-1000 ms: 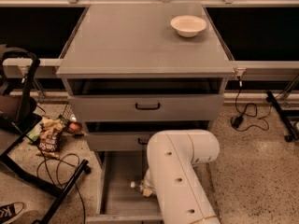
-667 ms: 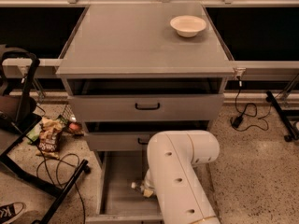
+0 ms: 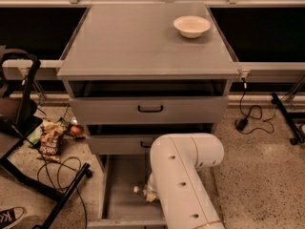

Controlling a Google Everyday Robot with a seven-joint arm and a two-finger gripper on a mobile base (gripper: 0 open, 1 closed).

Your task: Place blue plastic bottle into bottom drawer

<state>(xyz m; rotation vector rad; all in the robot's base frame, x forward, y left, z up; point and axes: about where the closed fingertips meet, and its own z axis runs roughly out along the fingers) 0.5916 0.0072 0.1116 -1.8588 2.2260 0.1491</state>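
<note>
Where the floor shows at far left: one black frame [image 3: 19, 104], upright, with snack bags [image 3: 50, 140] and a loose black cable [image 3: 62, 175] beside it, and the toe of a shoe [image 3: 9, 217] in the bottom corner. Centre: one grey cabinet [image 3: 143, 46] of three drawers. Its top drawer [image 3: 119, 111], with a black handle, stands a little open. Its middle drawer [image 3: 114, 144] stands likewise, with the handle half hidden by the arm. Its bottom drawer [image 3: 119, 194] stands far out, a wide grey tray seen from above. Inside that tray, a little left of its middle, is the bottle [image 3: 140, 191]; only a small part shows, pale cap end pointing left, and whether it rests on the drawer floor cannot be told. Just right of it, down in the same drawer, is the gripper [image 3: 150, 192], mostly hidden behind the arm, so whether it is open or closed cannot be told. One white arm [image 3: 186, 175], bulky, rises from the bottom edge and covers the tray's right part. One white bowl [image 3: 191, 26], upright on the cabinet top near the right rear corner. Far right: a plug lead [image 3: 243, 123] and a black stand leg [image 3: 286, 118] on speckled floor.
</note>
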